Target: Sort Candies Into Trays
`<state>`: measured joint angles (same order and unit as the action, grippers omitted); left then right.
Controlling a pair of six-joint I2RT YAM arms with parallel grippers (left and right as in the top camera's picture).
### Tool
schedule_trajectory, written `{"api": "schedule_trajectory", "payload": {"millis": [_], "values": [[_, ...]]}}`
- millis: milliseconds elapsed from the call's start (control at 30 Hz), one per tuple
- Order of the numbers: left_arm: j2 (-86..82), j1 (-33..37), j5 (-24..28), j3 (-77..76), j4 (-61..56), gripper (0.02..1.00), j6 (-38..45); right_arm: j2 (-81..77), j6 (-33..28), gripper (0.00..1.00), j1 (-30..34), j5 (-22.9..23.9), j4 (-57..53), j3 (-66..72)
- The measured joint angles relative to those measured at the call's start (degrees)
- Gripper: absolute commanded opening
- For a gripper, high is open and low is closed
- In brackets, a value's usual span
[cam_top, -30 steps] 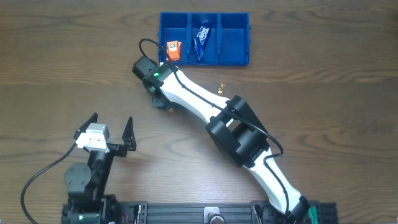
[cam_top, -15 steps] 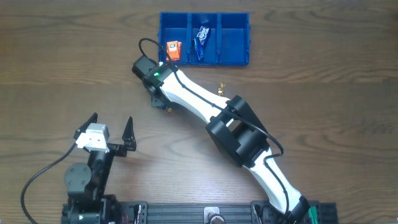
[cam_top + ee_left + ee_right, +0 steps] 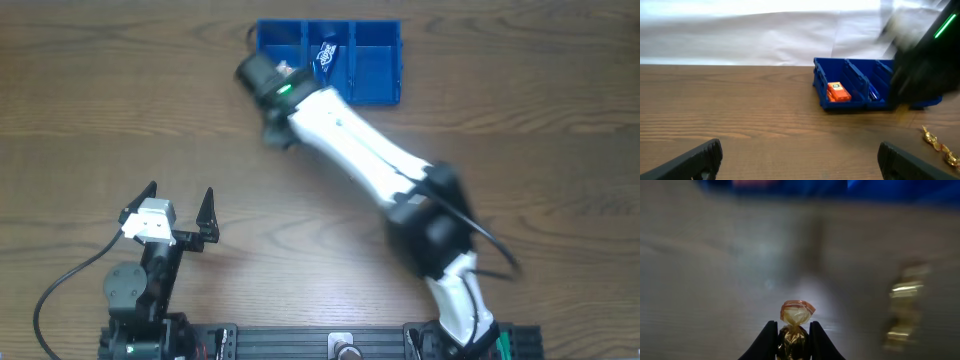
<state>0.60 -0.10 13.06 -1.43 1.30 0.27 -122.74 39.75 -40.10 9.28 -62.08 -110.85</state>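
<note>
gold candy [image 3: 796,313] pinched in right gripper [image 3: 792,336] near blue tray [image 3: 376,62].

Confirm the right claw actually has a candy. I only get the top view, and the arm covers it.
Observer: Yes. The right wrist view shows the right claw shut on a gold-wrapped candy, its twisted end sticking out past the fingertips.
Operator: Any loose ones under the arm?
Observer: Two. The left wrist view shows two more gold candies lying on the table, apart from the blue tray.
</note>
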Motion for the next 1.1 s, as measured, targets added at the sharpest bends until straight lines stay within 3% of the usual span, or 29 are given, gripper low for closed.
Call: {"api": "schedule_trajectory", "payload": {"millis": [200,433,1033,1100], "values": [[0.0,0.0,-0.02,0.0,-0.02,0.998,0.0,12.33,-7.93,0.036,12.09,4.55,2.43,-3.5],[-0.02,0.0,-0.02,0.0,-0.02,1.0,0.0,7.89,-13.31,0.036,19.52,5.68,5.84,-3.41],[-0.02,0.0,-0.02,0.0,-0.02,0.998,0.0,-0.76,-16.59,0.038,21.14,5.55,11.43,-2.89],[0.0,0.0,-0.02,0.0,-0.02,0.998,0.02,-0.76,-16.59,0.088,21.14,5.55,12.24,-2.86]]}}
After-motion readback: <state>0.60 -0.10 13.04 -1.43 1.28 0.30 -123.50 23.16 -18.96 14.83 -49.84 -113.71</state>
